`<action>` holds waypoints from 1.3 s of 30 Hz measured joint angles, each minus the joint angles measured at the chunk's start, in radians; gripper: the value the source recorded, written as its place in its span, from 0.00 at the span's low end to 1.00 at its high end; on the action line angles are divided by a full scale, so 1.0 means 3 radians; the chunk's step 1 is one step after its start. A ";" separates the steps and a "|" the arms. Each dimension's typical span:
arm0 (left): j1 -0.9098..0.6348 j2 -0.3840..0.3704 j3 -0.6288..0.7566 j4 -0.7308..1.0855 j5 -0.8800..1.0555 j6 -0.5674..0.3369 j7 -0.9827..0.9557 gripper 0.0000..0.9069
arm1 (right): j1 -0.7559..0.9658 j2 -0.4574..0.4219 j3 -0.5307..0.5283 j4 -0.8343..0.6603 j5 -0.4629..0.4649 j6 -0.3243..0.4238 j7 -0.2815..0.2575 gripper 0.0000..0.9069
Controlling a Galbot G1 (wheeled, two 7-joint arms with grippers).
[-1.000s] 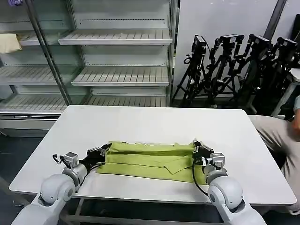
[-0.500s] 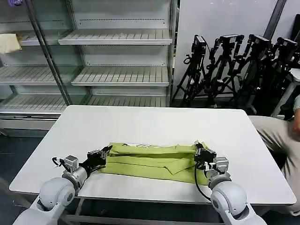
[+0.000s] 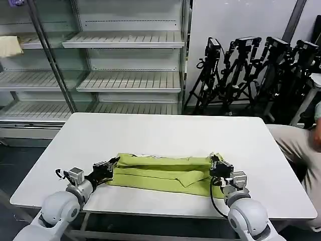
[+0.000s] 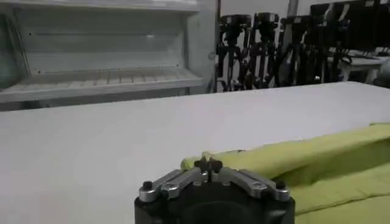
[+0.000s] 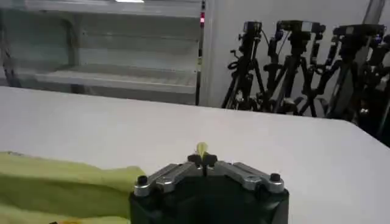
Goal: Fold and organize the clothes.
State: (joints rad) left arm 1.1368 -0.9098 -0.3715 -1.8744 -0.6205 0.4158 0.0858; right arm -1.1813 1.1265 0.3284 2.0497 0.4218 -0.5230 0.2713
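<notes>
The lime T-shirt lies folded into a long band across the near part of the white table. My left gripper is shut on the band's far left corner. My right gripper is shut on its far right corner. In the left wrist view the lime T-shirt runs away from the left gripper, whose fingers pinch a fold of it. In the right wrist view a small lime tip sticks up between the closed fingers of the right gripper, and more of the lime T-shirt lies beside it.
Glass-fronted shelving stands behind the table, with a pale beige cloth on a shelf at far left. Black tripods crowd the back right. A person's sleeve shows at the right edge. The table's far half is bare.
Both grippers have drawn slightly toward the table's near edge, pulling the shirt's far edge with them. The band looks a little narrower.
</notes>
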 measured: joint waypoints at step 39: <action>0.0059 -0.0293 0.0315 -0.0324 -0.0672 0.0443 -0.1626 0.01 | -0.0627 0.0048 0.0349 0.0405 -0.0479 0.0324 -0.0403 1.00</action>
State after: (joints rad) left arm 1.1544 -0.9976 -0.2771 -1.9715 -0.8220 0.5488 -0.4019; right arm -1.3695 1.1409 0.4332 2.1711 0.2781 -0.4260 0.1505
